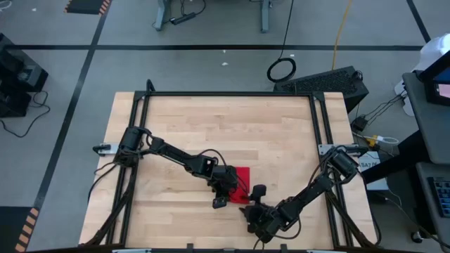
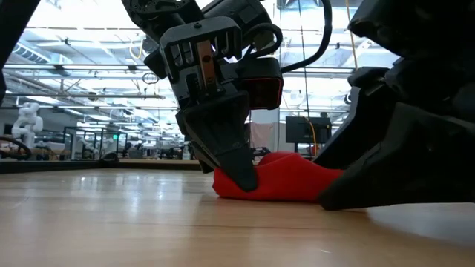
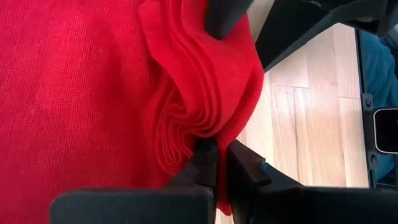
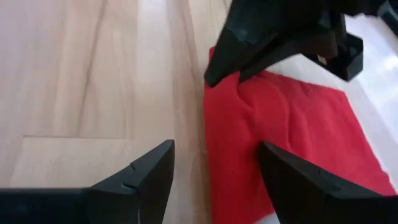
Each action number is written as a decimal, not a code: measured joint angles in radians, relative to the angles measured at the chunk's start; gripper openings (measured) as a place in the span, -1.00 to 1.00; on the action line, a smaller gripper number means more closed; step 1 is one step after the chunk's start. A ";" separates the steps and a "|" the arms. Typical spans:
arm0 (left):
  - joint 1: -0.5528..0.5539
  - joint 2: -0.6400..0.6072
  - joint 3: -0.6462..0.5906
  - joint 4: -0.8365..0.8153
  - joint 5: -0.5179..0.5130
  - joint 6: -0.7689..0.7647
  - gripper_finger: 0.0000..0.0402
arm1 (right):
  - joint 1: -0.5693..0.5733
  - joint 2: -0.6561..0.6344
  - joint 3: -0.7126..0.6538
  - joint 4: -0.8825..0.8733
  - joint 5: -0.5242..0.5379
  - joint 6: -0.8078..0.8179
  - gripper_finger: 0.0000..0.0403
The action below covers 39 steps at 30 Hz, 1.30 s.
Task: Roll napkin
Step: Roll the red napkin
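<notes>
Bright, even overhead light; glare whitens the table; close parts look soft.

The bright red, thin fabric napkin lies on the pale wooden plank surface, near its front edge and about midway across. The left arm's dark two-finger end effector sits at the napkin's left edge, on its bunched folds. The right arm's dark two-finger end effector lies just beside the napkin's front right corner.
</notes>
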 joint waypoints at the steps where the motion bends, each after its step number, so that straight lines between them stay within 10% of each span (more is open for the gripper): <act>1: 0.000 0.000 0.000 0.000 0.000 0.000 -0.91 | -0.003 -0.001 0.000 -0.006 -0.003 0.019 0.12; 12: 0.000 0.000 0.000 0.008 0.000 0.000 -0.91 | -0.069 -0.012 0.005 -0.071 -0.173 0.155 0.08; 19: -0.004 -0.003 0.000 0.018 -0.068 0.022 -0.87 | -0.104 -0.013 0.006 -0.106 -0.293 0.196 -0.28; 29: -0.050 -0.062 -0.004 -0.028 -0.180 0.064 -0.21 | -0.118 -0.022 0.005 -0.121 -0.337 0.265 -0.86; 39: -0.145 -0.259 -0.003 -0.184 -0.460 0.165 0.13 | -0.180 -0.148 -0.010 -0.259 -0.513 0.332 -0.92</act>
